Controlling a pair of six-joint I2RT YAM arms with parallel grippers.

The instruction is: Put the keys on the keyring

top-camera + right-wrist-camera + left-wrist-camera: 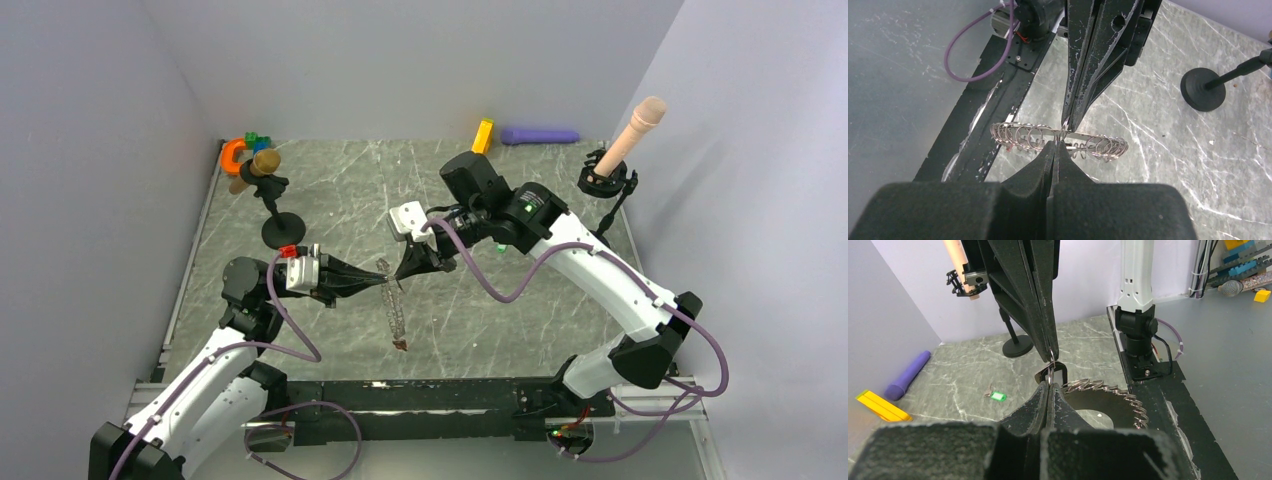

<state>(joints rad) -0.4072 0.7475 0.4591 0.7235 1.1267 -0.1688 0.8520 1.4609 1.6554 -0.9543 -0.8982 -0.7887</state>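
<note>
Seen from above, two robot arms reach over a grey marbled table (330, 190) and meet near its middle. The left gripper (378, 283) and right gripper (403, 270) come tip to tip, each with its fingers pressed together on the keyring (395, 315), which hangs below them as a thin, pale chain above the table. At the far left stand an orange horseshoe piece (232, 155) and a microphone (265, 163) on a black stand. A yellow block (483, 135) and a purple cylinder (540, 135) lie along the far edge. A peach-coloured cylinder (635, 130) sits in a holder at the far right. From the left wrist camera, the left gripper (1049, 386) rises from the bottom of the view with its fingers closed on the top of the keyring (1108, 389). The right gripper (1051, 356) comes down from above, also closed, and nips the same spot. The keyring curves away to the right as a row of small silver rings. A green key (998, 396) lies apart on the table to the left. From the right wrist camera, the right gripper (1057, 148) points up from below and the left gripper (1068, 122) points down. Both pinch the middle of the keyring (1015, 135), whose clusters of small rings spread out level to either side, held above the table.
</note>
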